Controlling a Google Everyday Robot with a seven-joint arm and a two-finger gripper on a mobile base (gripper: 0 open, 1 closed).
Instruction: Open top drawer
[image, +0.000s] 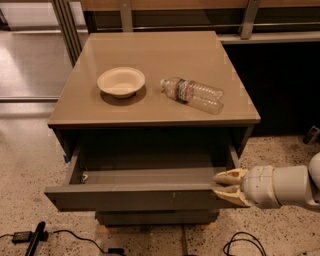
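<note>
- Gripper (216, 183) sits where, and on what?
- Just below the desk's (165, 55) front right corner, with its two fingers pinched on the right end of the top drawer (130, 197), one behind the front panel and one before it
- And the drawer itself?
- Drawn well out from under the desk's front edge. Its front runs parallel to that edge, stretching from the gripper toward the front left corner
- So any further pull?
- Straight out, square to that long axis, I'd judge; gripped at one end, it could skew
</note>
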